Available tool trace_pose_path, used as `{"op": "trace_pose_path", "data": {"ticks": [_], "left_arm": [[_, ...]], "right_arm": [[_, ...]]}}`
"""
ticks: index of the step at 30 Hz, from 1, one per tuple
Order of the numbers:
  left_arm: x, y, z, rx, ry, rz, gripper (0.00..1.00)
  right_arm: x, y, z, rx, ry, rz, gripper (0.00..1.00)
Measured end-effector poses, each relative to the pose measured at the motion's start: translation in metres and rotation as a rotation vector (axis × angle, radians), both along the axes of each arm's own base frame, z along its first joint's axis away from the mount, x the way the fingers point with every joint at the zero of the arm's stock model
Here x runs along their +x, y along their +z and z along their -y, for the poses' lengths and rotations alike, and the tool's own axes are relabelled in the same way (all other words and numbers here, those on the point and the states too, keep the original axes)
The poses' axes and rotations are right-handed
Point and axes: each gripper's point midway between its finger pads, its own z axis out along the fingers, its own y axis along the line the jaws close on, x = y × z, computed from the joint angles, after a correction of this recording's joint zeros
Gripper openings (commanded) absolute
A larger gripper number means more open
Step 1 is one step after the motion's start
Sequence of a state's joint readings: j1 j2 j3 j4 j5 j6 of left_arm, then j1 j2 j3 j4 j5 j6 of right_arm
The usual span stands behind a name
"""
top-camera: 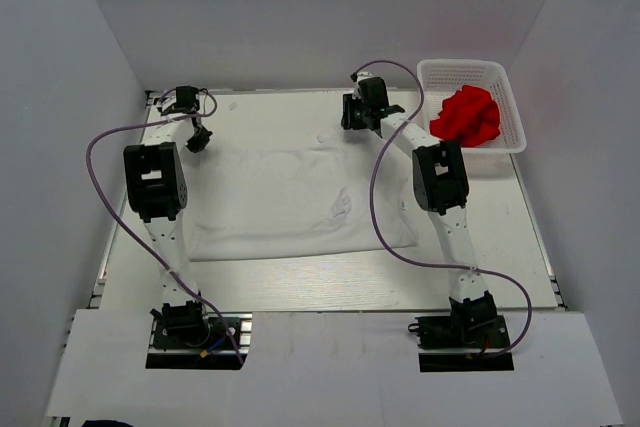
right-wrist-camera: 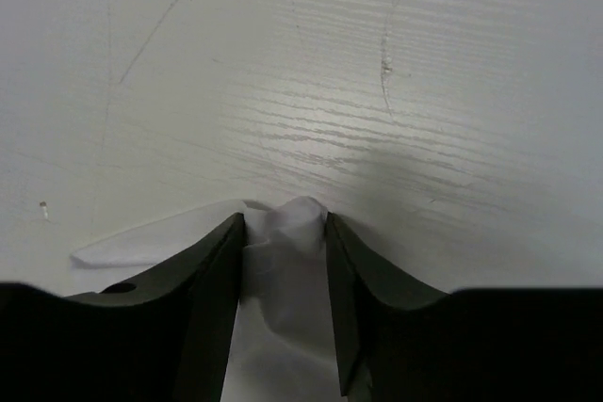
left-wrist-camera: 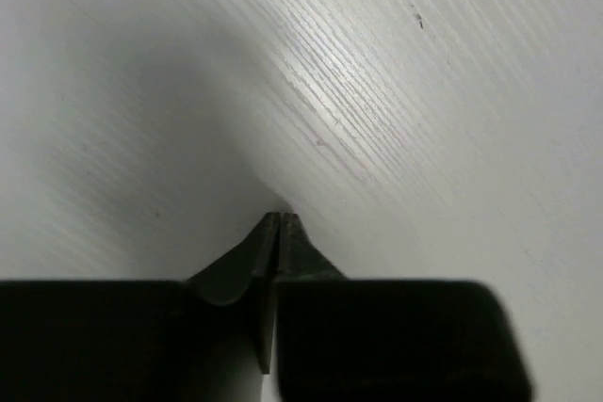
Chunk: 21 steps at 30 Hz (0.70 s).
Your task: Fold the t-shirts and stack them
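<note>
one red t-shirt (top-camera: 466, 115) fills the basket (top-camera: 512, 107); only the right end effector pinches the white t-shirt (top-camera: 290, 202).

White t-shirt (top-camera: 290, 202) spread flat, wrinkled, centre frame; red t-shirt (top-camera: 467, 115) crumpled in basket, upper right.

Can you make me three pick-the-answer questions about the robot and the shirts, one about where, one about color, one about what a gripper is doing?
1. Where is the red t-shirt?
A. in the basket
B. flat on the table
C. under the white t-shirt

2. What color is the t-shirt spread on the table?
A. blue
B. white
C. green

3. What sits between the right gripper fingers?
A. nothing
B. a cable
C. white cloth

Answers: 1 A, the red bundle lies inside the mesh walls. 2 B, the white t-shirt lies between the arms. 3 C, the wrist view shows a fold bunched between the fingers.
</note>
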<state>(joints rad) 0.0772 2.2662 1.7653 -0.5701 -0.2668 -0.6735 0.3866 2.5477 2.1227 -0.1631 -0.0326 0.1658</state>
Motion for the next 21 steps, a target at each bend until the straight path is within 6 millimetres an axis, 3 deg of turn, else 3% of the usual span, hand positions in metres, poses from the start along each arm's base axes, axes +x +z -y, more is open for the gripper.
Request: {"op": "trace_pose_path", "data": {"ticks": [1,4,6,13,17,21], "left_arm": [[0.000,0.000,0.000,-0.003,0.000,0.001,0.00],[0.000,0.000,0.002,-0.013,-0.004,0.003,0.00],[0.000,0.000,0.003,-0.015,-0.005,0.004,0.00],[0.000,0.003,0.005,-0.010,-0.022,0.016,0.00],[-0.006,0.004,0.010,-0.002,-0.046,0.018,0.00],[-0.024,0.008,0.015,0.002,-0.064,0.008,0.00]], "right_arm": [[0.000,-0.001,0.000,0.003,-0.004,-0.006,0.32],[-0.001,-0.003,0.004,-0.001,-0.039,-0.018,0.10],[0.000,-0.003,0.007,-0.004,-0.065,-0.021,0.01],[0.000,0.000,0.008,-0.017,-0.068,-0.004,0.00],[-0.013,0.005,0.004,-0.010,-0.010,0.007,0.00],[-0.028,0.024,0.004,0.008,0.027,0.037,0.00]]}}
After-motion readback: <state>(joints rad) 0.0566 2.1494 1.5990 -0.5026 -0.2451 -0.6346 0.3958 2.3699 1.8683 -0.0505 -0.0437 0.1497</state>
